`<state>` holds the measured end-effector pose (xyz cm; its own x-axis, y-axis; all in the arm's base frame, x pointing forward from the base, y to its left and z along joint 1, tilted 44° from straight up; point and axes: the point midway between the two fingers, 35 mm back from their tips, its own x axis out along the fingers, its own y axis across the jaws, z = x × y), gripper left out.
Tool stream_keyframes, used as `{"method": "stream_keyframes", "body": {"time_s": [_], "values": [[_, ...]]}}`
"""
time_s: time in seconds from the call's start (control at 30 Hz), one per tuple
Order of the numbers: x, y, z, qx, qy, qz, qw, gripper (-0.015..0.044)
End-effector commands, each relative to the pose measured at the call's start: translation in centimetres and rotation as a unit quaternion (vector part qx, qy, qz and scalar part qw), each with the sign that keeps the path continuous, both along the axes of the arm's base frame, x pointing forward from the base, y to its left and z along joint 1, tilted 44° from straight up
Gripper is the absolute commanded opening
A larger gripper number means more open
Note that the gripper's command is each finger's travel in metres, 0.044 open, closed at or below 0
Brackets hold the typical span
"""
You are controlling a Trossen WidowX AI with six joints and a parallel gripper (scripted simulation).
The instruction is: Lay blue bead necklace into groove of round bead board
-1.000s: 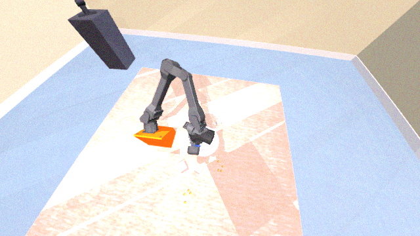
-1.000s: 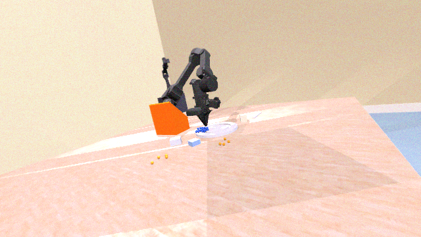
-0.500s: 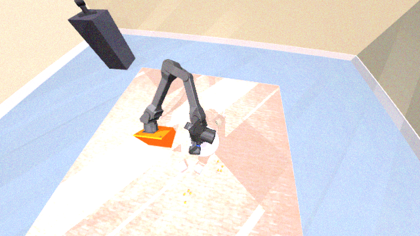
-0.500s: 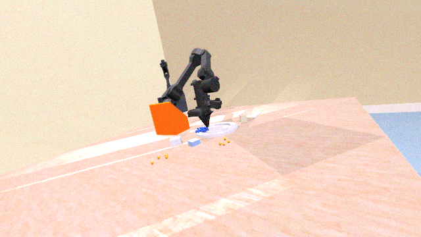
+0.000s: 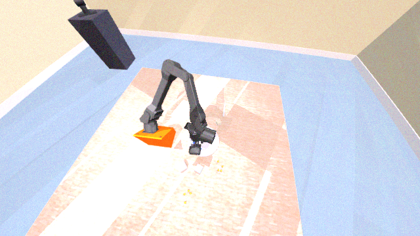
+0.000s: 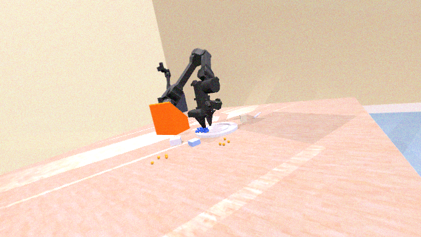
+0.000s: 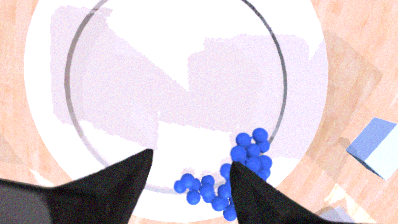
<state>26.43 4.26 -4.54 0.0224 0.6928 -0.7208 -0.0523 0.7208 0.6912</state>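
The blue bead necklace (image 6: 201, 130) (image 7: 253, 163) lies bunched on the near part of the white round board (image 5: 214, 146) (image 6: 217, 134) (image 7: 45, 65). In the wrist view it spans the lower right of the board's thin circular groove (image 7: 285, 85), partly over it, with a short tail of beads running left. My gripper (image 6: 207, 126) (image 7: 192, 161) is open and empty, low over the board. Its right finger in the wrist view overlaps the clump and hides some beads; the tail shows between and below the tips. Whether that finger touches the beads cannot be told.
A light blue block (image 5: 199, 168) (image 6: 194, 142) (image 7: 372, 145) and a white block (image 5: 184, 167) (image 6: 175, 141) stand just outside the board. Several orange beads (image 5: 220, 170) (image 6: 223, 144) lie in two groups. A beige block (image 6: 243, 118) stands beyond the board. The orange arm base (image 5: 161, 140) (image 6: 169, 118) is nearby.
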Motion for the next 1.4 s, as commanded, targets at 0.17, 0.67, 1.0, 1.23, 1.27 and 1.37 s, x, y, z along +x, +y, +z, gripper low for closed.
{"method": "stream_keyframes", "body": {"time_s": [0.17, 0.67, 1.0, 1.23, 1.27, 1.37], "values": [[-0.09, -0.07, 0.13, 0.001, 0.002, -0.001, 1.0, 0.044], [-0.09, -0.07, 0.13, 0.001, 0.002, -0.001, 1.0, 0.044], [-0.09, -0.07, 0.13, 0.001, 0.002, -0.001, 1.0, 0.044], [-0.09, -0.07, 0.13, 0.001, 0.002, -0.001, 1.0, 0.044], [-0.09, -0.07, 0.13, 0.001, 0.002, -0.001, 1.0, 0.044], [-0.09, -0.07, 0.13, 0.001, 0.002, -0.001, 1.0, 0.044]]}}
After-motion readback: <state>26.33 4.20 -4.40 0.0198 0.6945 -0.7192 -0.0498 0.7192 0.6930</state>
